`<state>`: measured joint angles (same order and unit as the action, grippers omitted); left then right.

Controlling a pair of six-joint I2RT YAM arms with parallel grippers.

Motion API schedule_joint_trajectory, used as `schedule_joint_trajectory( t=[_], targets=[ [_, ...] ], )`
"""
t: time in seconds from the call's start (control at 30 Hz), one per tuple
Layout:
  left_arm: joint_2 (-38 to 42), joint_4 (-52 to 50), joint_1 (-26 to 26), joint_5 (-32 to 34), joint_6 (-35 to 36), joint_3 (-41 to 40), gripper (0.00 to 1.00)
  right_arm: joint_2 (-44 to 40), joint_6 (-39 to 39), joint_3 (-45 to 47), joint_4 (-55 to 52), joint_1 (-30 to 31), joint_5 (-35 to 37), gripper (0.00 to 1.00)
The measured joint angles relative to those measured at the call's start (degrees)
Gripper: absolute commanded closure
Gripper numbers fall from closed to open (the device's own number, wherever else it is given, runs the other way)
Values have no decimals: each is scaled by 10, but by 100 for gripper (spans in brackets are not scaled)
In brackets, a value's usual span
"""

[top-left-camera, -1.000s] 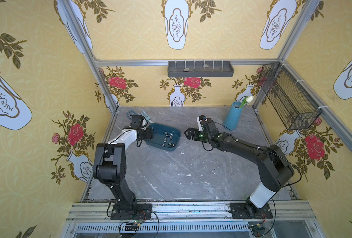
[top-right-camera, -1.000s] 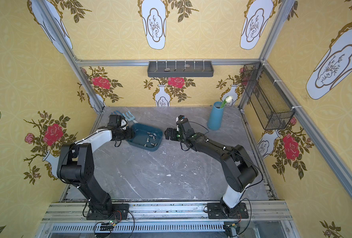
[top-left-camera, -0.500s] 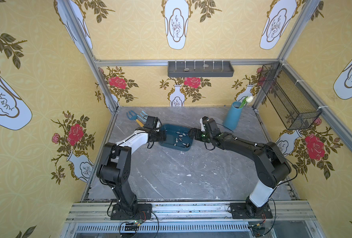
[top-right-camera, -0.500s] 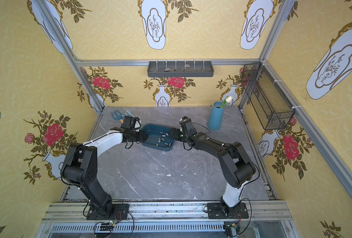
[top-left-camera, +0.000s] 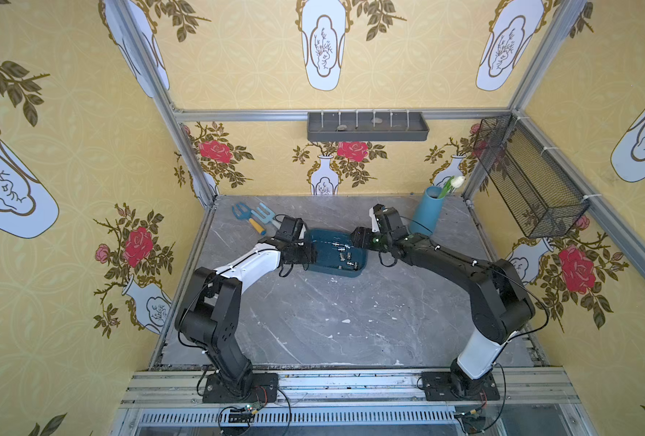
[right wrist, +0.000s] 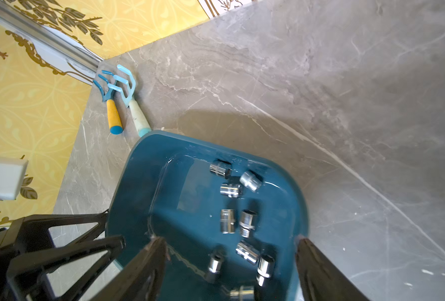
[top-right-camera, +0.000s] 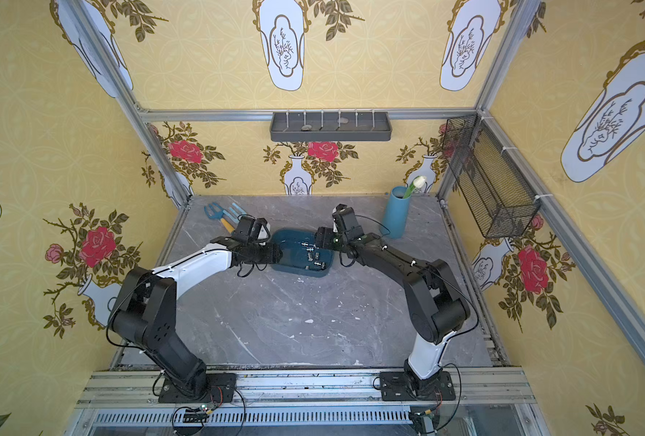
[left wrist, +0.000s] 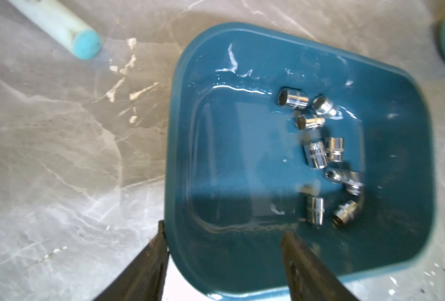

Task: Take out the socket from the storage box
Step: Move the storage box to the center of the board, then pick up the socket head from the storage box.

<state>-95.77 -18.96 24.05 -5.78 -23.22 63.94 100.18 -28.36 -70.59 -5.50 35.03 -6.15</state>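
The storage box (top-left-camera: 323, 260), a shallow dark teal tub, lies at the back middle of the grey marble table (top-left-camera: 313, 321) in both top views. Several chrome sockets (left wrist: 315, 155) lie loose toward one side of its floor, seen as sockets (right wrist: 226, 220) in the right wrist view too. My left gripper (left wrist: 225, 234) straddles the box's left end, one finger outside the wall and one inside. My right gripper (right wrist: 230, 241) stands open over the box's right end. One of its fingers is above the box and the other is by the outer rim, with sockets lying between them.
Two small garden rakes (top-left-camera: 255, 219) lie at the back left corner. A blue vase with a white tulip (top-left-camera: 426, 211) stands just behind the right arm. A grey wall tray (top-left-camera: 366, 126) hangs on the back wall and a black mesh basket (top-left-camera: 528, 188) on the right wall.
The left gripper has dragged the box rightward from beside the rakes to the middle. The box's right end has come in under the right gripper, and the gripper's jaws have narrowed slightly.
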Motion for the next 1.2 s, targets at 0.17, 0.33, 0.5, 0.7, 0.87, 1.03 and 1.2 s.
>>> schedule_joint_trajectory(
  t=[0.17, 0.33, 0.5, 0.7, 0.87, 1.03, 1.2],
  targets=[
    [40, -11, 2, 14, -5, 2, 23, 20, 30, -61, -46, 33, 26, 29],
    [80, -27, 2, 26, -8, 2, 22, 85, 47, -138, -106, 59, 54, 35],
    [103, -29, 2, 31, -9, -8, 21, 142, 51, -184, -152, 70, 71, 41],
    [115, -29, 2, 38, -8, -22, 21, 192, 50, -221, -186, 72, 85, 43],
    [116, -28, 0, 38, -8, -29, 20, 217, 43, -233, -198, 73, 94, 45],
    [116, -25, 0, 38, -8, -33, 20, 240, 35, -244, -198, 73, 98, 46],
    [118, -23, 0, 38, -8, -38, 20, 262, 29, -260, -196, 73, 106, 47]
  ],
)
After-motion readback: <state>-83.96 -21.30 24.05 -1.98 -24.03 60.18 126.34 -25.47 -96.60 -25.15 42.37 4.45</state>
